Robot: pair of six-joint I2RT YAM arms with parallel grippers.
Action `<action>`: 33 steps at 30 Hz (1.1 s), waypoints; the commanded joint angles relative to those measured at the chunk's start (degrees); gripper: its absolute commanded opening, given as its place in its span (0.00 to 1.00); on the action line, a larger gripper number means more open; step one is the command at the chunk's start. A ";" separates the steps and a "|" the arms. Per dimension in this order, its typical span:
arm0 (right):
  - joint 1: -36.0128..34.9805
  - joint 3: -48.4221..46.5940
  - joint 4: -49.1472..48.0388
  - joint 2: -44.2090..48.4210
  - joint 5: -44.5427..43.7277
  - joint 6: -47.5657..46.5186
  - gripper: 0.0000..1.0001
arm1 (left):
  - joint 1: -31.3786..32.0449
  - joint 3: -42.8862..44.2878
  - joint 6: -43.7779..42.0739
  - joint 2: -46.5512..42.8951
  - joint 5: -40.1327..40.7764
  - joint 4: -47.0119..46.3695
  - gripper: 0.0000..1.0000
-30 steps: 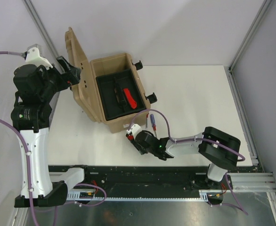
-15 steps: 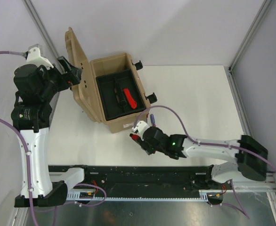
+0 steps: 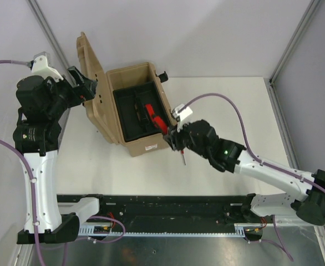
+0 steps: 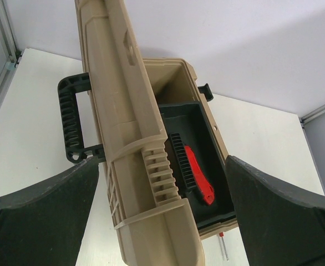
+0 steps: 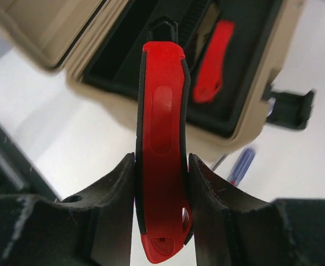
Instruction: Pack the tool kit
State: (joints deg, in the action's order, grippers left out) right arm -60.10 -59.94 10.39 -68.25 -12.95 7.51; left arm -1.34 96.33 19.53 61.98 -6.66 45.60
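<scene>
The right gripper (image 3: 172, 136) is pinching a red-and-black hand tool (image 5: 161, 144) between its fingers, holding it at the near right corner of the tan toolbox (image 3: 143, 145). The box is sitting open at the left rear of the white table (image 3: 234, 111), its lid (image 3: 91, 97) standing upright. Another red tool (image 3: 150, 112) is lying in the black tray (image 3: 126, 119) inside. A blue-handled screwdriver (image 5: 243, 165) is resting on the table just beside the box. The left gripper (image 3: 82, 82) is hovering by the lid's outer face, jaws spread wide, gripping nothing.
</scene>
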 commanded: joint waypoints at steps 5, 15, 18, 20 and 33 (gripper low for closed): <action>9.29 -13.72 -12.62 -16.44 1.84 -0.47 0.11 | 0.40 2.23 0.53 -1.34 -1.93 -1.02 1.00; 11.78 -33.76 -3.88 -38.34 -2.69 4.15 0.12 | 0.77 5.72 -1.87 -1.70 -9.84 -1.11 1.00; 11.79 -38.55 0.22 -42.47 -6.22 6.13 0.15 | 2.66 7.07 -3.72 -1.88 -12.03 -1.13 1.00; 11.94 -40.90 2.92 -44.36 -8.52 7.77 0.17 | 4.09 7.81 -4.92 -1.89 -13.81 -1.13 0.99; 11.30 -44.01 5.23 -43.76 -12.45 8.34 0.74 | 8.99 7.23 -3.88 -2.77 -14.64 -2.36 0.99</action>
State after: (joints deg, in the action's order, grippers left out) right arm -48.16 -102.13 16.62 -115.61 -21.50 17.32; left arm 6.13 102.50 16.01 59.70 -19.97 45.12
